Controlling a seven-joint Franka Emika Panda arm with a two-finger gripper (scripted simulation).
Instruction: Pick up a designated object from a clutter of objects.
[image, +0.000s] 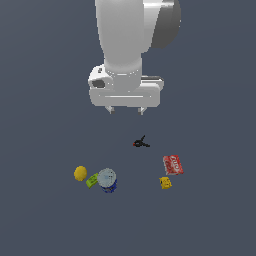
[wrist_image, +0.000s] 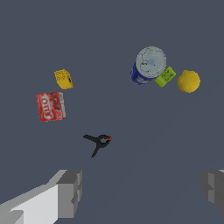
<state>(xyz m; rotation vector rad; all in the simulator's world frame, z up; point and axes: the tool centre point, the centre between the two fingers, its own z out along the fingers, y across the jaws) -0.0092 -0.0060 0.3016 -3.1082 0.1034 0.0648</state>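
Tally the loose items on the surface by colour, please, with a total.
Yellow: 2, ball and small box
Green: 1, block
Blue: 1, can
Red: 1, flat packet
Black with red: 1, clamp
Total: 6

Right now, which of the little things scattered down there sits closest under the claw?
The black-red clamp. It lies alone just below the open claw, while the blue can, yellow ball and red packet sit farther off.

My target's the blue can, standing upright, pale silver top, white-red label. A green block touches its side, with a yellow ball just beyond that.
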